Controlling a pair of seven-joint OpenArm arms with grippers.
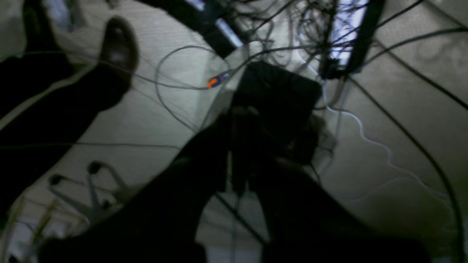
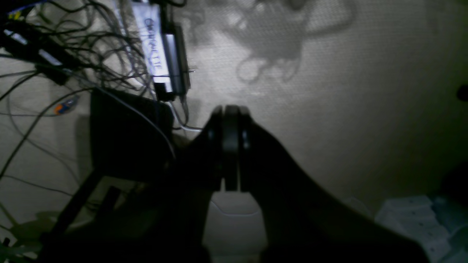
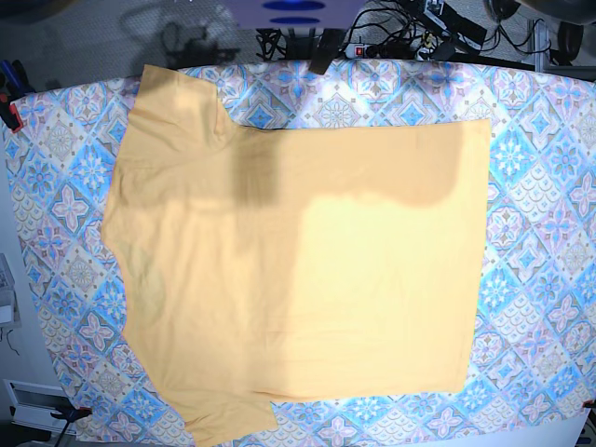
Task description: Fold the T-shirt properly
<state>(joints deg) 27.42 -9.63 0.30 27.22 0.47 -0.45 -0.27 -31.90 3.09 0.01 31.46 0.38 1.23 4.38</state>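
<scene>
While the pale yellow-orange fabric T-shirt (image 3: 298, 279) lies flat, both dark grippers, right (image 2: 231, 109) pressed together empty, left (image 1: 243, 113) indiscernible, risk bunching it.

From my base feed I see the diamond-patterned cloth (image 3: 545, 233) covering the table, a dark shadow band across its upper part, bright light lower down. Beyond the top edge, tangled cables (image 3: 400, 33) lie on grey floor (image 3: 93, 37). My wrist feeds show dim pale carpet (image 2: 347, 109), more cables (image 1: 292, 29), a shoe (image 1: 119, 45).
</scene>
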